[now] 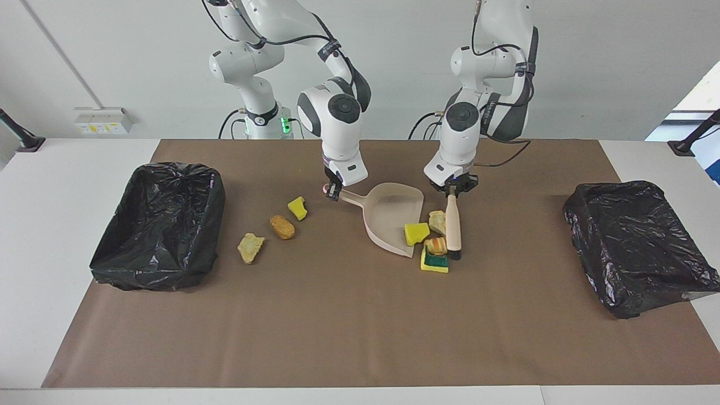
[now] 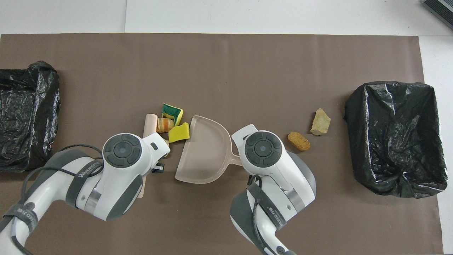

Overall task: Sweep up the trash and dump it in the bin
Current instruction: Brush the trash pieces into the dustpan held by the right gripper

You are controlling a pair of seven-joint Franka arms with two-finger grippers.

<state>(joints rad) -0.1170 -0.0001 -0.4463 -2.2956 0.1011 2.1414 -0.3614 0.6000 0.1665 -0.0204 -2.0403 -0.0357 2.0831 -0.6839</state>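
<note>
The left gripper point(image 1: 451, 191) has its jaws clamped on the handle of the brush point(image 1: 453, 226), and the brush head sits right down on the brown mat point(image 1: 360, 320) on the counter, bristles at the end away from the robots. Pressed up against it are four pieces of the trash — the plain yellow sponge bit point(image 1: 416, 233) lies on the lip of the dustpan point(image 1: 394, 222), a tan chunk point(image 1: 437, 221) is wedged between brush and pan, a striped orange piece point(image 1: 436, 245) touches the bristle end, and the green-faced sponge point(image 1: 434, 262) lies just off the pan's lip, farther from the robots. The right gripper point(image 1: 332, 192) has its jaws shut on the dustpan's handle, the pan resting on the mat with its mouth turned toward the brush. Three more scraps lie well clear of both sets of jaws, toward the right arm's end — a small yellow bit point(image 1: 298, 208), a brown bread-like chunk point(image 1: 282, 226), and a pale tan lump point(image 1: 250, 247) — short of the black-lined bin point(image 1: 160, 225). A second bin point(image 1: 638, 247) sits at the left arm's end.
</note>
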